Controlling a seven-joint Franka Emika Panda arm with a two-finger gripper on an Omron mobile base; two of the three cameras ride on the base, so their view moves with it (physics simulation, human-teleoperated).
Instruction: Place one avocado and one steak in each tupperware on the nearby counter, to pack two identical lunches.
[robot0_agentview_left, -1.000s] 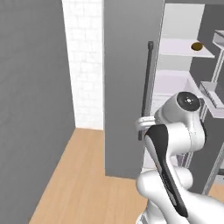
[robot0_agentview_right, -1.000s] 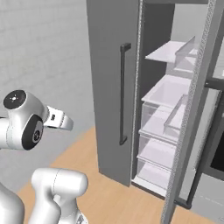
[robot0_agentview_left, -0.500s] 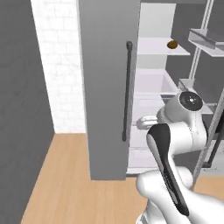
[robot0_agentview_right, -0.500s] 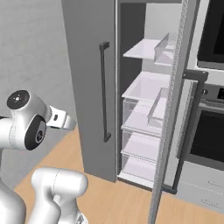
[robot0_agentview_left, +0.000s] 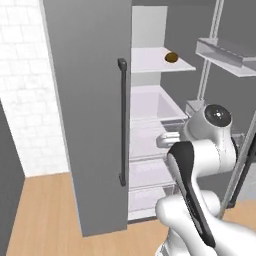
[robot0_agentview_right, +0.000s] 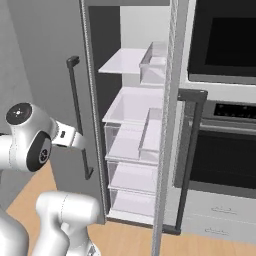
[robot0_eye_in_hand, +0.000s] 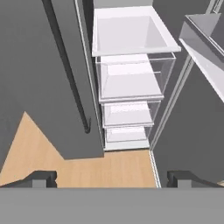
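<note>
My two-finger gripper (robot0_eye_in_hand: 112, 178) stands with its dark tips (robot0_eye_in_hand: 43, 178) as far apart as they go, at the two bottom corners of the hand view, and nothing lies between them or touches them. It hangs in the air above the light wooden floor (robot0_eye_in_hand: 109, 168), facing the tall grey fridge (robot0_agentview_left: 87, 110), whose left door is shut and whose right door (robot0_agentview_right: 167, 125) is swung open toward me.

The left base view shows what the others leave out: a small dark-brown ball (robot0_agentview_left: 171, 57), one avocado for the lunches, resting on the white upper shelf (robot0_agentview_left: 150, 62) far inside the fridge, near its right edge. The white brick wall (robot0_agentview_left: 25, 90) to the left of the fridge appears there too.

The right base view alone gives the black built-in oven (robot0_agentview_right: 225, 145), just right of the open door, and a dark microwave window (robot0_agentview_right: 225, 40) above it.

The hand view looks down on the stacked clear drawers (robot0_eye_in_hand: 131, 83) and the long black door handle (robot0_eye_in_hand: 65, 65) on the shut left door; I cannot see anything inside the drawers
</note>
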